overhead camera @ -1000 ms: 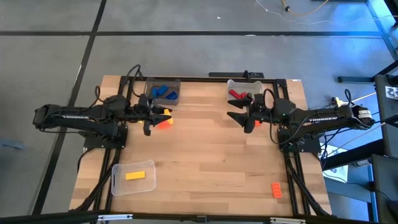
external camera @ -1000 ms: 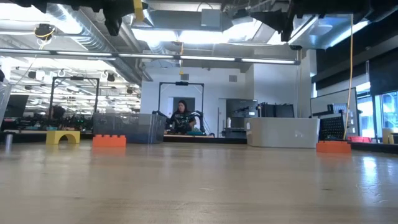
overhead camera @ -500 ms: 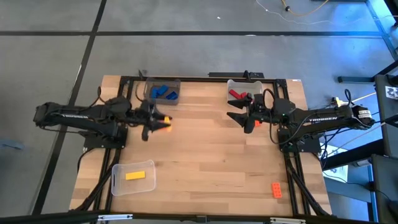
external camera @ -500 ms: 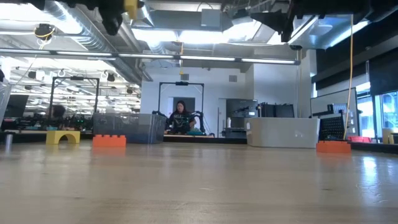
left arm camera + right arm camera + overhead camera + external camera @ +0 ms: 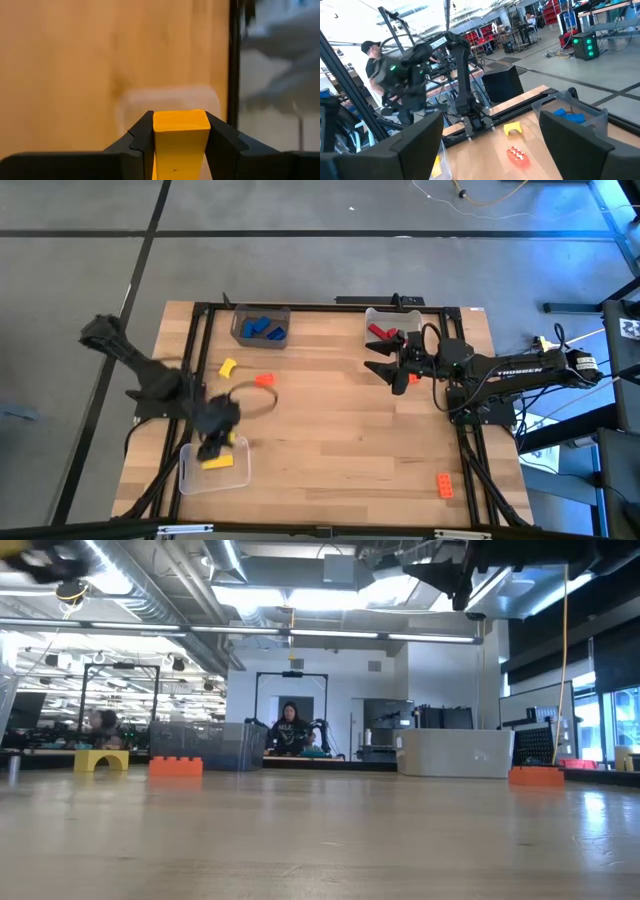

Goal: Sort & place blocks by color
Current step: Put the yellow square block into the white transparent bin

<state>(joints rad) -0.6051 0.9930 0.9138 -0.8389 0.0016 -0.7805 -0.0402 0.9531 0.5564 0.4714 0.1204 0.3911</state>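
my left gripper (image 5: 180, 137) is pinched on a yellow block (image 5: 180, 135), its smooth, square-ended plastic wedged between the two dark angular fingers. from above i see that gripper (image 5: 215, 442) over the clear bin (image 5: 190, 470) near the table's front left corner, where a second yellow block (image 5: 217, 463) lies inside the thin see-through walls. the table (image 5: 330, 450) is pale wood planking with a black metal frame round its edges.

further out on the bare wood, a yellow arch-shaped block (image 5: 227, 366) and a red-orange studded block (image 5: 264, 380) sit near the left edge, apart from each other. at the back edge a clear bin (image 5: 243, 330) holds blue blocks (image 5: 264, 329); another clear bin (image 5: 378, 315) toward the back right corner holds a red block (image 5: 380, 332). one orange block (image 5: 444, 484) lies alone near the front right corner.

my right gripper (image 5: 384, 365) hangs beside the red bin with its fingers spread wide and nothing between them.
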